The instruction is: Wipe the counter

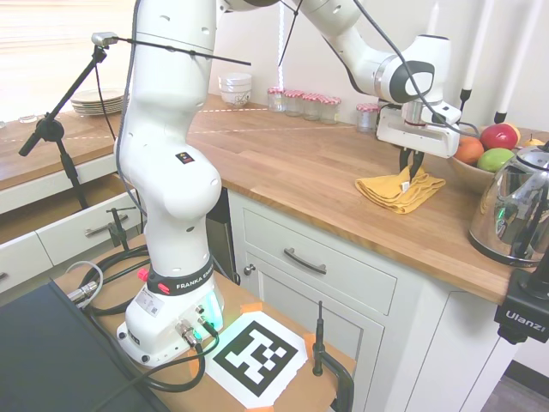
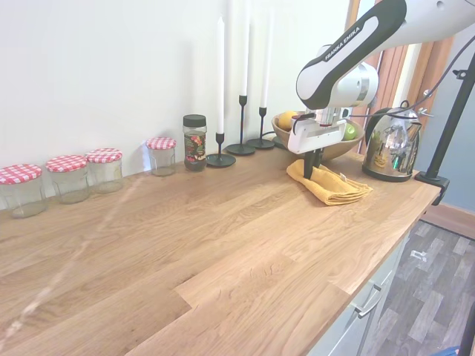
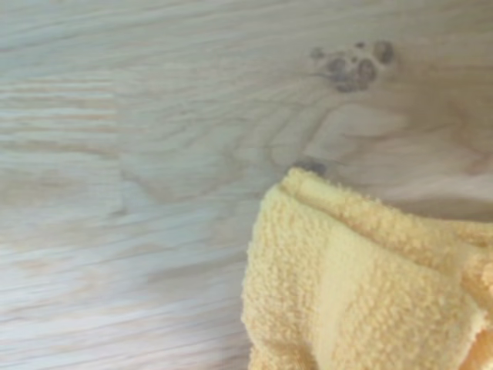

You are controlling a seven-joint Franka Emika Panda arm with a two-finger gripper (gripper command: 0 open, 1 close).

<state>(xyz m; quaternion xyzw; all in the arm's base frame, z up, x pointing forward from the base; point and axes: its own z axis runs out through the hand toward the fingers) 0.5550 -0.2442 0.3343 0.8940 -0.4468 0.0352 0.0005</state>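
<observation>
1. First exterior view: the gripper (image 1: 409, 169) stands on a folded yellow cloth (image 1: 399, 190) lying on the counter (image 1: 300, 163) beside a kettle (image 1: 515, 209); its jaws look clenched on a raised fold.
2. Second exterior view: the cloth looks soft, light and limp, so bunched folds likely grip best.
3. Wrist view: terry pile suggests good friction.

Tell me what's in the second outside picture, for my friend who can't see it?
A white robot gripper presses down on a yellow cloth on a long wooden counter. Behind it stand a fruit bowl, a shiny kettle and candles; jars line the wall.
</observation>
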